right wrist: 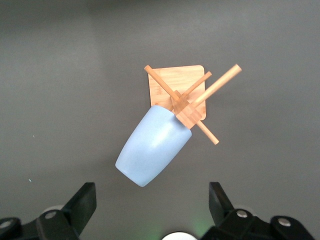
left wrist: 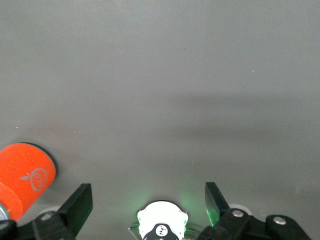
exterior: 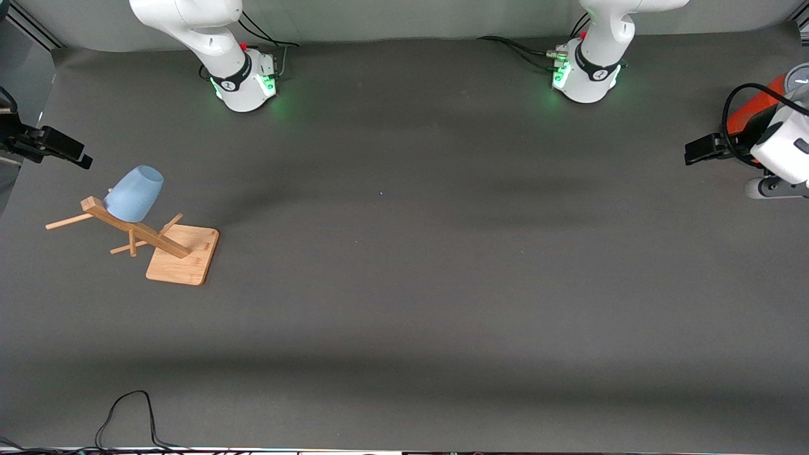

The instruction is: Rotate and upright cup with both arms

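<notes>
The pale-blue cup point(exterior: 134, 193) hangs mouth-down and tilted on a peg of a wooden rack point(exterior: 183, 256) toward the right arm's end of the table. It also shows in the right wrist view point(right wrist: 152, 150), on the rack point(right wrist: 177, 82). My right gripper point(exterior: 76, 157) is open and empty, up in the air over the table edge beside the cup; its fingers point(right wrist: 82, 202) stand wide apart, clear of the cup. My left gripper point(exterior: 695, 151) is open and empty point(left wrist: 148, 200) over the left arm's end of the table, where that arm waits.
A large orange cylinder point(exterior: 752, 117) stands by the left gripper and shows in the left wrist view point(left wrist: 22, 177). The two green-lit arm bases point(exterior: 246, 79) point(exterior: 584, 72) stand along the table's far edge. A black cable point(exterior: 126, 417) loops at the near edge.
</notes>
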`<state>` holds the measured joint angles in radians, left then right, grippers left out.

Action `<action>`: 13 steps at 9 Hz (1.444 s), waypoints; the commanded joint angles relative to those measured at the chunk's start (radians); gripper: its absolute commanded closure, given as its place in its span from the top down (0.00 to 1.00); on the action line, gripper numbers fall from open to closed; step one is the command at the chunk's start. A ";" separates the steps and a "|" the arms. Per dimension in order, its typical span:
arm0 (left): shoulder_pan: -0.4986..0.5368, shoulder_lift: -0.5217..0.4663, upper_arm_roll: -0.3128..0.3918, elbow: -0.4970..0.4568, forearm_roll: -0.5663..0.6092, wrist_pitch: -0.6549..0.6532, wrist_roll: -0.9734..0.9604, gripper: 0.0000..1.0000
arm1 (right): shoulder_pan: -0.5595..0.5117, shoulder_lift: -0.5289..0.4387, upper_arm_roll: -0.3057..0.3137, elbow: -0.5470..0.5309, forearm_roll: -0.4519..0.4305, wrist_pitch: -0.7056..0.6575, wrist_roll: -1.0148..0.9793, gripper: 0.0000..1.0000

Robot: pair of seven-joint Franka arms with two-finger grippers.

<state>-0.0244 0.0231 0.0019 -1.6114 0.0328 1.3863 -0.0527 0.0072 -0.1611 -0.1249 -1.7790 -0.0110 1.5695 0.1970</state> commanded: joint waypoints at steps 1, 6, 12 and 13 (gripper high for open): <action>-0.008 0.021 0.001 0.027 0.003 -0.010 0.001 1.00 | 0.005 -0.014 0.002 -0.023 0.006 0.004 0.271 1.00; -0.008 0.044 0.001 0.028 0.003 -0.001 0.001 1.00 | 0.005 -0.026 -0.016 -0.221 0.043 0.168 0.452 1.00; -0.005 0.067 0.001 0.027 -0.002 0.010 0.001 1.00 | 0.005 0.004 -0.019 -0.421 0.043 0.441 0.450 1.00; -0.003 0.067 0.001 0.028 -0.005 0.011 0.001 1.00 | 0.005 0.012 -0.019 -0.421 0.043 0.448 0.449 1.00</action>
<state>-0.0267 0.0819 -0.0009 -1.6090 0.0313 1.3990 -0.0526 0.0082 -0.1498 -0.1398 -2.1902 0.0173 1.9924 0.6279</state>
